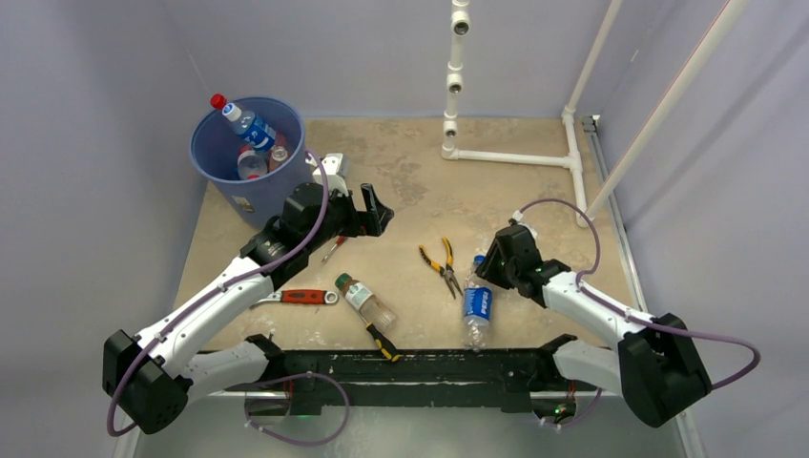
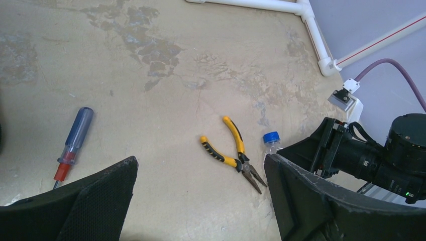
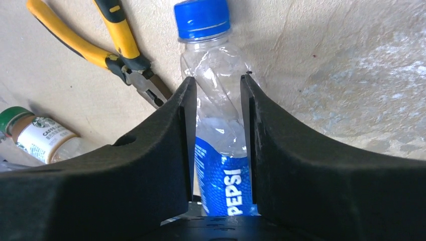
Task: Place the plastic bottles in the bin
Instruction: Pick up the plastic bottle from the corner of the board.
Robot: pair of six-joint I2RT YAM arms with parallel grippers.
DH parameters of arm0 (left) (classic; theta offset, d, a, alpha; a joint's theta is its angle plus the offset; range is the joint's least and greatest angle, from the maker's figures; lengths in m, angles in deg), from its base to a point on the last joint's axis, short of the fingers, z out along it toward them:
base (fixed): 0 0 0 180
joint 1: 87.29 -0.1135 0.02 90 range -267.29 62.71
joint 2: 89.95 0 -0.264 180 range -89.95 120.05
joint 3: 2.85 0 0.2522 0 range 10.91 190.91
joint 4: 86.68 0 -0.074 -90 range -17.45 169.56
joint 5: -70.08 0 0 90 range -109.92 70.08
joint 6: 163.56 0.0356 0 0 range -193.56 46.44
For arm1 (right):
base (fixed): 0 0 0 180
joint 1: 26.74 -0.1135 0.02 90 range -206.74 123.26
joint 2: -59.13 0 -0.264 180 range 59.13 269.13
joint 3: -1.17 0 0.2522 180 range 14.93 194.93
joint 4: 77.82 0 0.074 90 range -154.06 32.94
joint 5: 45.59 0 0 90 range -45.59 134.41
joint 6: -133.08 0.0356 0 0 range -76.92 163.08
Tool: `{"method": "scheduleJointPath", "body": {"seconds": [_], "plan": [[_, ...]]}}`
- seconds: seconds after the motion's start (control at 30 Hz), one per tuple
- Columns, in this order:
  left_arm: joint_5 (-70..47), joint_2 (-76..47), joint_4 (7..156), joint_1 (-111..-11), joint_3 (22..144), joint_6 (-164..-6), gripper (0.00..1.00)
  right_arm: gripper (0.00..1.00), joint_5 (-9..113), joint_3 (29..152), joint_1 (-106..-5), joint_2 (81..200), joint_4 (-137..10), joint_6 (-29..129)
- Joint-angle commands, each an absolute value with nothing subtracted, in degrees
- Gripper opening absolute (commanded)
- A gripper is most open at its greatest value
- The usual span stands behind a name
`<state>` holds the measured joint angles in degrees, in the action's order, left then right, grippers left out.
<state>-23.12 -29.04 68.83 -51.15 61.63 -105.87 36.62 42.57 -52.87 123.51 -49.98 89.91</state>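
Note:
The blue bin (image 1: 229,186) stands at the far left and holds several bottles, one with a red cap (image 1: 246,122). A Pepsi bottle (image 1: 477,307) with a blue cap lies on the table at the front right. My right gripper (image 1: 487,274) is closing on the Pepsi bottle (image 3: 216,103) at its clear shoulder, one finger on each side. A green-capped coffee bottle (image 1: 365,300) lies at the front middle and also shows in the right wrist view (image 3: 37,138). My left gripper (image 1: 374,212) is open and empty above the table, right of the bin. The Pepsi bottle's cap (image 2: 271,137) shows in the left wrist view.
Yellow pliers (image 1: 440,266) lie just left of the Pepsi bottle. A red-handled wrench (image 1: 300,297), a screwdriver (image 2: 74,144) and a yellow-black tool (image 1: 383,341) lie near the coffee bottle. A white pipe frame (image 1: 515,157) stands at the back right.

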Motion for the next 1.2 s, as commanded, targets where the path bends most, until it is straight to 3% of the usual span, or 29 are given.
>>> {"method": "scheduleJointPath", "body": {"seconds": [0.0, 0.37, 0.63, 0.8, 1.03, 1.17], "plan": [[-22.3, -29.6, 71.0, -50.8, 61.5, -106.6, 0.96, 0.35, 36.4, 43.2, -52.7, 124.7, -49.9, 88.9], [-22.0, -29.8, 71.2, -50.8, 61.4, -106.8, 0.96, 0.00, 36.7, 44.3, -52.7, 124.3, -51.8, 88.2], [-22.3, -29.7, 71.0, -50.8, 61.4, -106.9, 0.96, 0.00, 34.1, 52.8, -52.7, 123.1, -47.6, 82.9], [-22.4, -31.2, 72.5, -50.7, 59.8, -108.4, 0.96, 0.00, 37.1, 59.6, -52.7, 115.8, -45.8, 74.6], [-22.9, -36.7, 82.6, -50.8, 58.9, -109.7, 0.97, 0.00, 63.7, 60.8, -53.2, 102.2, -57.9, 63.1], [-15.6, -37.7, 95.5, -50.8, 58.5, -108.9, 0.99, 0.00, 74.7, 57.2, -54.9, 96.2, -67.7, 61.2]]}}
